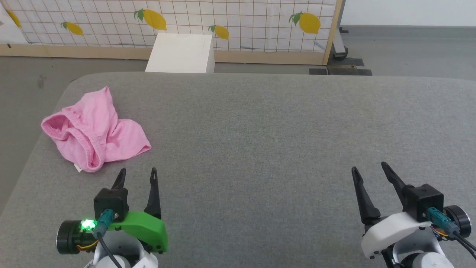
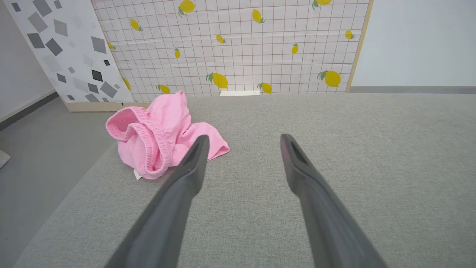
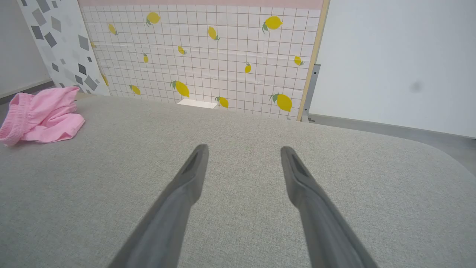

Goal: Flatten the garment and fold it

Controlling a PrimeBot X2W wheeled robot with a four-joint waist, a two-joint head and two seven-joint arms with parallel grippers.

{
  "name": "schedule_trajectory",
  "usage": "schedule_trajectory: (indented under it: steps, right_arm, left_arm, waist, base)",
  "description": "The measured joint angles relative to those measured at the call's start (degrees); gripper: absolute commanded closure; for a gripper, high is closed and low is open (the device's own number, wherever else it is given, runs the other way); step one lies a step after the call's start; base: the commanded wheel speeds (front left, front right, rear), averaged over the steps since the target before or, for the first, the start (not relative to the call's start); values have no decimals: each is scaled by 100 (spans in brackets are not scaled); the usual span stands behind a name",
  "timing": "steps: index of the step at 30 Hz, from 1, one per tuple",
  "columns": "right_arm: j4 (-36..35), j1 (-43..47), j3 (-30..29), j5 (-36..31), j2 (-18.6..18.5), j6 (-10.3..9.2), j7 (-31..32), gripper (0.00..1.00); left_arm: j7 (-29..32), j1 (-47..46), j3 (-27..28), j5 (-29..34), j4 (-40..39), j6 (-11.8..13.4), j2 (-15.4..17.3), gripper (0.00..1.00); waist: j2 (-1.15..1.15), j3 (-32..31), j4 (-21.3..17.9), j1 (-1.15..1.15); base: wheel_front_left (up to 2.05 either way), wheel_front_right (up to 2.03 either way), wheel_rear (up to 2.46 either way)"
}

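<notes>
The garment (image 1: 95,128), bright pink shorts with a gathered waistband, lies crumpled near the far left corner of the grey padded table (image 1: 260,130). A tiny white tag pokes out at its near edge. My left gripper (image 1: 137,172) stands open just in front of it and slightly to the right, with nothing between its fingers. In the left wrist view the garment (image 2: 160,134) lies ahead and left of the left gripper (image 2: 243,139). My right gripper (image 1: 368,166) stands open at the near right, far from the cloth. The right wrist view shows the garment (image 3: 41,113) at its left edge, well away from the right gripper (image 3: 243,150).
A white box (image 1: 181,53) stands on the floor behind the table's far edge. Behind it runs a lemon-print grid screen (image 1: 223,22) on a wooden frame. The table's left edge (image 1: 22,175) passes close to the garment, with grey floor beyond.
</notes>
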Motion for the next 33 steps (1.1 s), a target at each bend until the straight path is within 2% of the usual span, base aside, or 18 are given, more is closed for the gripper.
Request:
schedule_trajectory:
  steps: [20,33]
  right_arm:
    - [0,-1,2,148,1,1,3,0]
    - [-20,6,165,260,-2,0,26,0]
  left_arm:
    - [-2,0,-63,-35,-1,1,45,0]
    - [-9,0,-121,-36,0,40,131,0]
  waist:
    - [0,17,73,0]
    - [0,-17,405,0]
  base:
    - [0,0,0]
    - [0,0,0]
